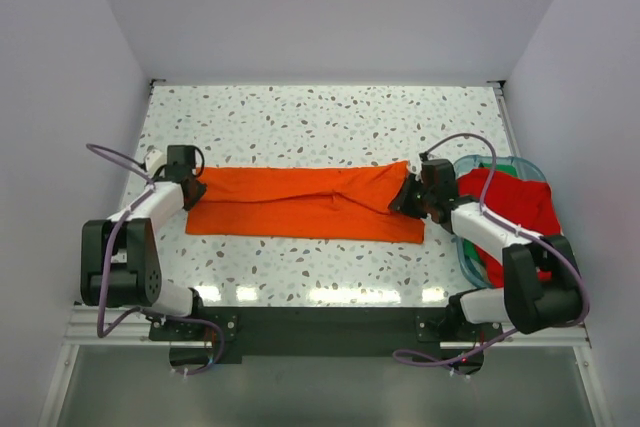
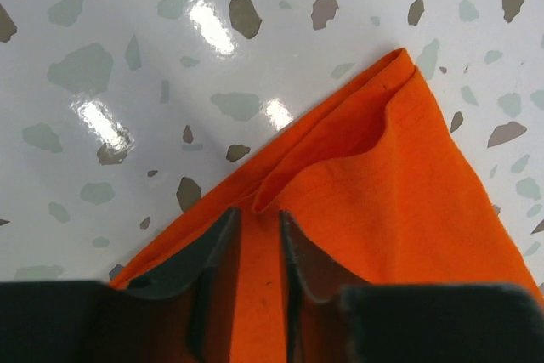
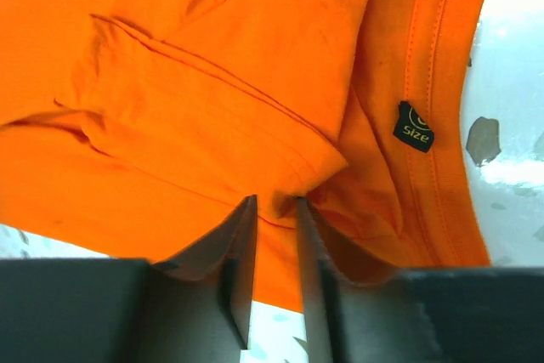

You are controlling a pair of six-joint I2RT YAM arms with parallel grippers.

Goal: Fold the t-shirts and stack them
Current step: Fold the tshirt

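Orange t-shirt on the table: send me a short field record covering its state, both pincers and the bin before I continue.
shirt: bright orange cloth t-shirt, lying as a long strip across the speckled white table
left pincer: slightly open and opening at the strip's left end
right pincer: slightly open and opening at the right end, near the collar and its black size tag
bin: clear teal-rimmed plastic bin at far right, holding a deep red cloth t-shirt, bunched
stack: none yet

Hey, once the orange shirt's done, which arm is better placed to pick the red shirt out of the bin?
Right, probably. The red shirt lies in the bin beside the right arm; the left fingers are opening at the far end of the orange shirt.
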